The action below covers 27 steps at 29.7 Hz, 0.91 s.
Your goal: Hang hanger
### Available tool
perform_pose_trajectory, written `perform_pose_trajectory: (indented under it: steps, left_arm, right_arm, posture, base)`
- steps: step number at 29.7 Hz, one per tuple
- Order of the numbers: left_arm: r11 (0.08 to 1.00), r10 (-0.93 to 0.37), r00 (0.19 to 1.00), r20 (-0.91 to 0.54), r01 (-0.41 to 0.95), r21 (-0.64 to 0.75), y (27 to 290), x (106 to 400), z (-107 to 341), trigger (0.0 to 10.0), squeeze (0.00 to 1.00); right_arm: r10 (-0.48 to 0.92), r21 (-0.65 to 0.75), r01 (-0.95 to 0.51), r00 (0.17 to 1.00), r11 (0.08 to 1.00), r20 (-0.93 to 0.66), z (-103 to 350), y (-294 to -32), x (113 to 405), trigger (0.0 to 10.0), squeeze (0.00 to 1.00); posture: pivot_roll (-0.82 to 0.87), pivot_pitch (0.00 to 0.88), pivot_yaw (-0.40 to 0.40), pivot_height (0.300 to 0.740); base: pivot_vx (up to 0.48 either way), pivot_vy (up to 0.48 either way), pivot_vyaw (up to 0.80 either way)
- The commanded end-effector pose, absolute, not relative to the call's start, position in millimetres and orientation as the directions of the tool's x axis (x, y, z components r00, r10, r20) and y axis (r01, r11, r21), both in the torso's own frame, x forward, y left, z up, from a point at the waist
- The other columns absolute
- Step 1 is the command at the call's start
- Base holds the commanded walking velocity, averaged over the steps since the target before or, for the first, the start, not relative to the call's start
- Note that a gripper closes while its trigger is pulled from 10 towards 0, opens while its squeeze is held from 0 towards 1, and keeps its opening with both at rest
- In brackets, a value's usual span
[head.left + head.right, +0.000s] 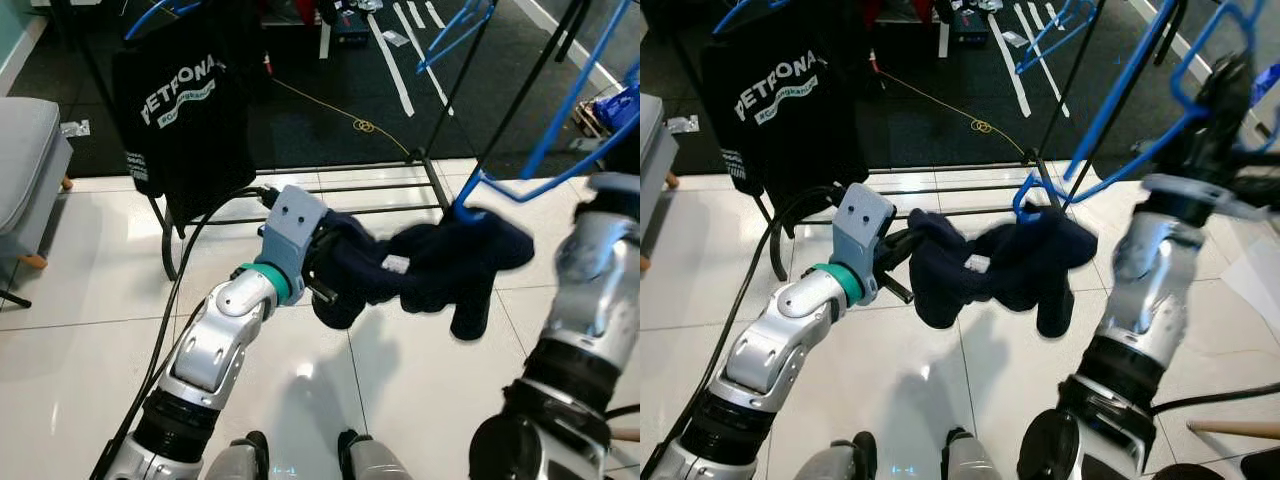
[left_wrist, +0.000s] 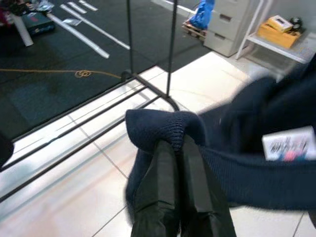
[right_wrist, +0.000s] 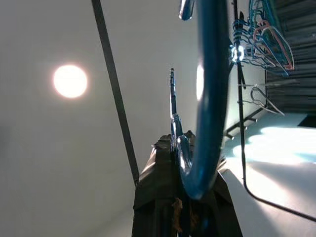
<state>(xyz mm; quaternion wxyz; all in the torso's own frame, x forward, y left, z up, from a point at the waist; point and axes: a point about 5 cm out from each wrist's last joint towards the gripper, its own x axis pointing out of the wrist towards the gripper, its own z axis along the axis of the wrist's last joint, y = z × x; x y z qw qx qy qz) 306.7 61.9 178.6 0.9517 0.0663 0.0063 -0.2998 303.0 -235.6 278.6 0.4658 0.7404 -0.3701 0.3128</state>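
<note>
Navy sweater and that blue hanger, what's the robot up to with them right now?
The robot is standing in front of a black clothes rack and working a navy sweater together with a blue hanger. Its left gripper is shut on a knitted edge of the sweater, holding it out in the air. Its right gripper is shut on the hanger, whose lower end reaches down into the sweater. Another dark garment, a black T-shirt, already hangs on the rack to the left.

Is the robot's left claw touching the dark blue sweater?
Touching. In the left wrist view, the left claw has its black fingers pressed together on a fold of the navy sweater, with no gap between them.
</note>
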Motion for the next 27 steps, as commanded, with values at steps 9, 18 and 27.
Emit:
perform_pose_trajectory:
  steps: [9,18,27]
  left_arm:
    - [0.767,-0.633,0.773,-0.040,0.634,0.099,47,303,179,0.0,0.00]
    - [0.744,-0.668,0.744,0.008,0.668,0.025,14,311,196,0.0,0.00]
    - [0.615,-0.681,0.715,0.158,0.675,-0.406,7,312,223,0.0,0.00]
  right_arm:
    - [-0.338,0.551,-0.786,0.618,-0.281,0.710,260,-234,317,10.0,0.00]
    - [-0.213,0.701,-0.712,0.690,-0.030,0.692,265,-210,335,10.0,0.00]
    - [-0.116,0.729,-0.677,0.720,0.100,0.684,270,-188,343,10.0,0.00]
  posture:
    - [-0.08,0.108,0.028,0.740]
    - [-0.08,0.107,0.026,0.740]
    - [-0.08,0.114,0.024,0.740]
  base:
    - [0.000,0.000,0.00]
    - [0.000,0.000,0.00]
    - [0.000,0.000,0.00]
